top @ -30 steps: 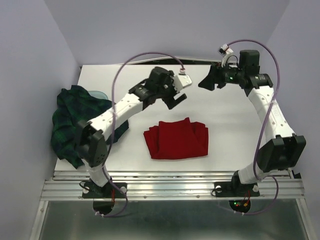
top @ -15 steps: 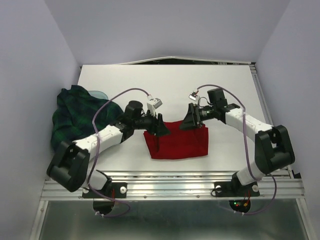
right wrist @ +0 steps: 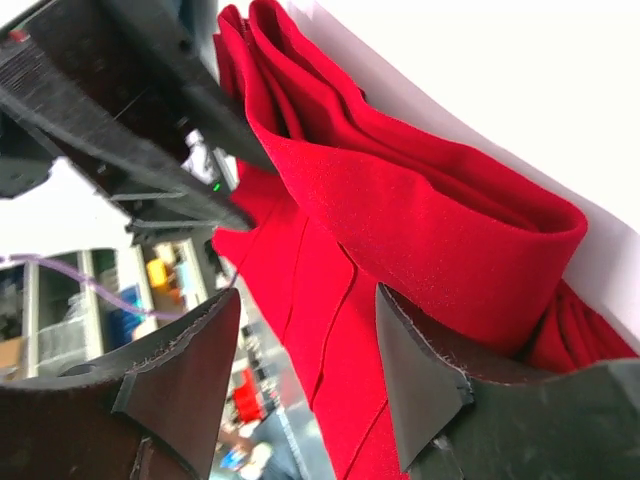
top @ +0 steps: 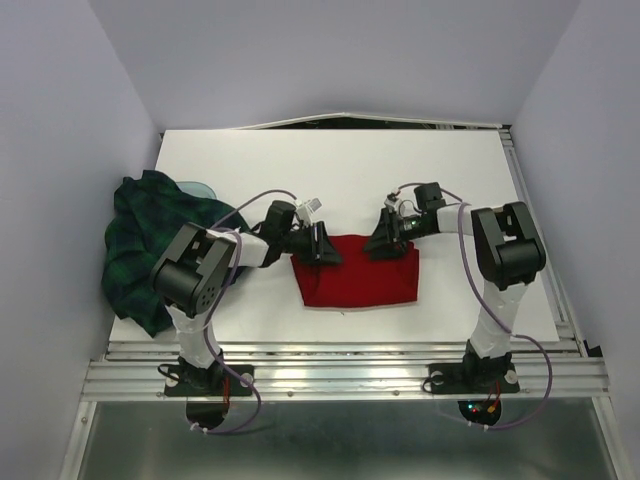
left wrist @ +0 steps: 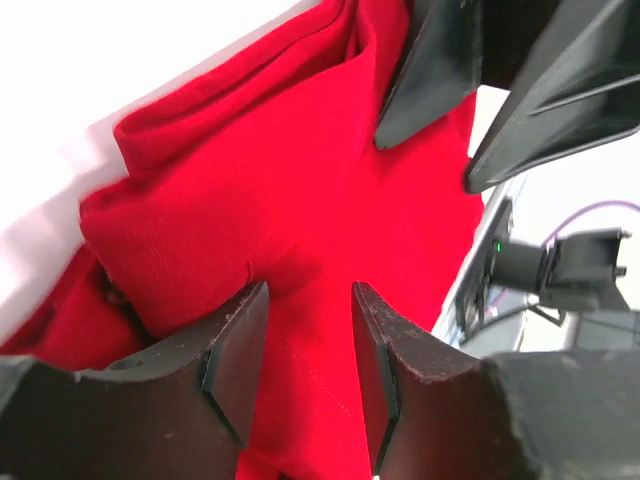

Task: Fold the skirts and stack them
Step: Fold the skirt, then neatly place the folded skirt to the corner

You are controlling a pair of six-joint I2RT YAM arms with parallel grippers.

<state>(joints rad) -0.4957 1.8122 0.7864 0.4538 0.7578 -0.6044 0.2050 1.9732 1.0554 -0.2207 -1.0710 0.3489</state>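
The red skirt lies folded into a rough rectangle at the table's front middle. My left gripper is low at its far left corner and my right gripper is low at its far right corner. In the left wrist view my left gripper is open, its fingers astride flat red cloth. In the right wrist view my right gripper is open wide over the skirt's folded layers. The plaid skirt lies crumpled at the table's left edge.
The white table has purple walls on three sides. A metal rail runs along its front edge by the arm bases. The right gripper's black fingers show at the top of the left wrist view.
Both arms have come down from high over the table's back to the red skirt's far corners. The skirt's far edge has gone from bunched to flatter and straighter.
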